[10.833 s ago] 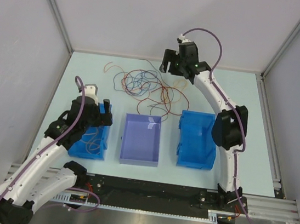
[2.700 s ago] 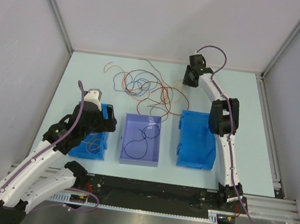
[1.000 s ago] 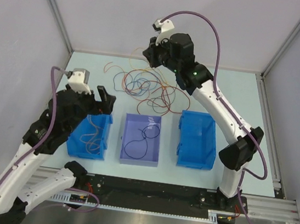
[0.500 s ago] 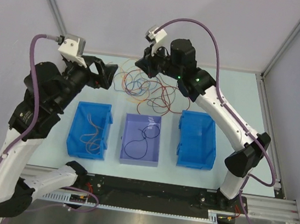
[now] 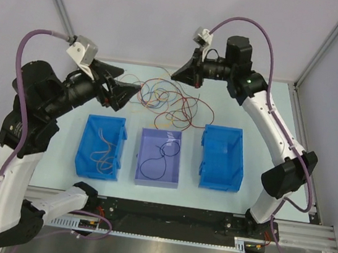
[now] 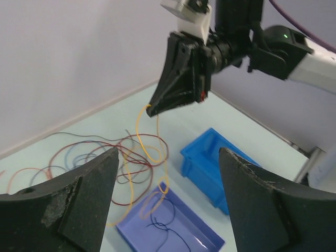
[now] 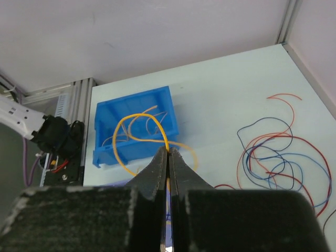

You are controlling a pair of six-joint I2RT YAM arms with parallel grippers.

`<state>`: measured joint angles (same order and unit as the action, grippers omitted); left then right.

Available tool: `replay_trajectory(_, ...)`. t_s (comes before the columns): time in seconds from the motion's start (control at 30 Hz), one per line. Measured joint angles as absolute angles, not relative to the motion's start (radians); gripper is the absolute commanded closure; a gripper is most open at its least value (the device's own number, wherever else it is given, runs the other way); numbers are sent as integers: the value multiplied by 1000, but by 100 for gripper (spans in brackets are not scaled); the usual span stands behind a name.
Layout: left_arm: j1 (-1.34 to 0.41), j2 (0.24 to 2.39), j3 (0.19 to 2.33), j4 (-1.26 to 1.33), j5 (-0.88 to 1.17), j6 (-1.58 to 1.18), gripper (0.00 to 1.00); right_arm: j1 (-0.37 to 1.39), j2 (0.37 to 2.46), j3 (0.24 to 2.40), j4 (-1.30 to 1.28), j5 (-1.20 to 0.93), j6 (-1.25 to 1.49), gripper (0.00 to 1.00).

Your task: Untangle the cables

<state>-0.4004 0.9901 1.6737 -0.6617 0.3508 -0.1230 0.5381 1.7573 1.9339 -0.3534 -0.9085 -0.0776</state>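
The cables (image 5: 169, 100) lie in a loose tangle of red, dark and orange loops at the back of the table. My right gripper (image 5: 176, 76) hovers above them, shut on a yellow cable (image 7: 130, 132) that hangs from its tips in a loop (image 6: 158, 137). The jaws meet on the wire (image 7: 168, 150). My left gripper (image 5: 127, 93) is raised to the left of the tangle, open and empty, facing the right gripper (image 6: 151, 108). Its wide fingers (image 6: 79, 202) frame the hanging yellow wire.
Three bins stand in a row near the front: a left blue bin (image 5: 88, 153) with tan wires, a middle violet bin (image 5: 175, 165) with a dark wire (image 5: 154, 162), and a right blue bin (image 5: 221, 158). Walls close in the table.
The right arm has lifted the yellow cable and swung slightly leftward. The left arm rose from the left bin toward the tangle, its jaws narrowing slightly.
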Motion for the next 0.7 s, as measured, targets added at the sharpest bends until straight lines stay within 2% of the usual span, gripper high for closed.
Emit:
replay_trajectory(0.2,-399,1026,1595,-646,505,-150,25,512,1707,1912,-399,-1039,-89,100)
replay_trajectory(0.5,-398,1160,1542,-578,556,-204,35,539,1656,1911,-426,-1083,-115,100)
replay_trajectory(0.57,-398,1171,1534,-554,568,-219,43,543,1650,1909,-432,-1083,-120,100)
replay_trajectory(0.6,-398,1174,1531,-542,576,-228,56,544,1647,1906,-434,-1083,-123,100)
replay_trajectory(0.67,-402,1174,1528,-525,585,-242,69,548,1644,1902,-437,-1082,-127,100)
replay_trajectory(0.7,-404,1174,1528,-518,587,-246,79,549,1644,1899,-437,-1082,-128,100)
